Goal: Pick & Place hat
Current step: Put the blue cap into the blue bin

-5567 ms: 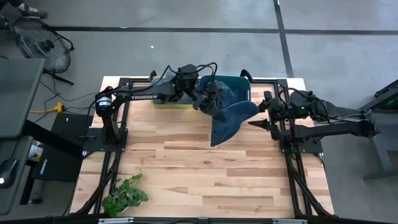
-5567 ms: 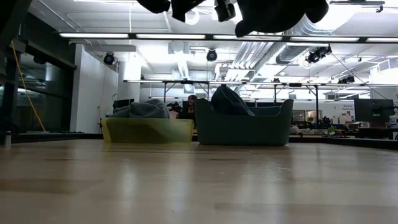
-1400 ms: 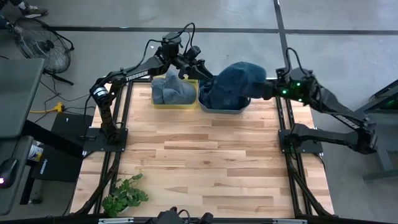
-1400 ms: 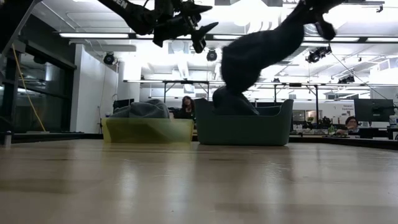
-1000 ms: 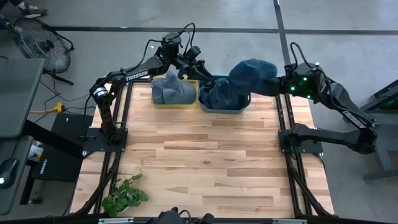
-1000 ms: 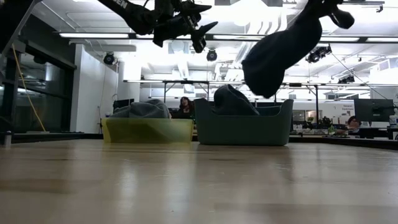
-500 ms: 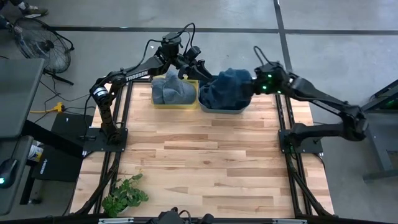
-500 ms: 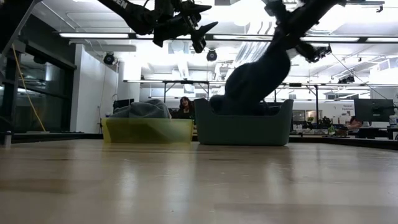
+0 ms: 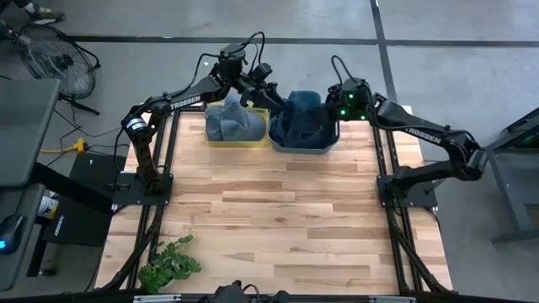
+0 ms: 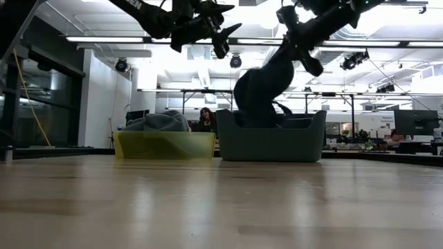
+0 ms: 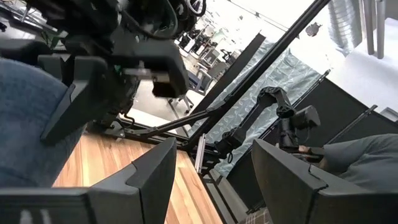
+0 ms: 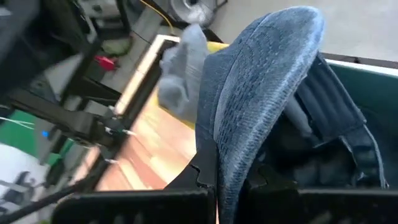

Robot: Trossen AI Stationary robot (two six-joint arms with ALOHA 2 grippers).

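Wooden tabletop (image 9: 278,210): right gripper (image 12: 219,177) jaws pinch the soft, floppy blue hat (image 12: 261,81) by its brim; left gripper (image 9: 268,84) jaws gape empty.

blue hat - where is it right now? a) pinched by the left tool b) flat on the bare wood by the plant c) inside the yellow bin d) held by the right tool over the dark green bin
d: the right tool is shut on the blue hat, which hangs into the dark green bin.
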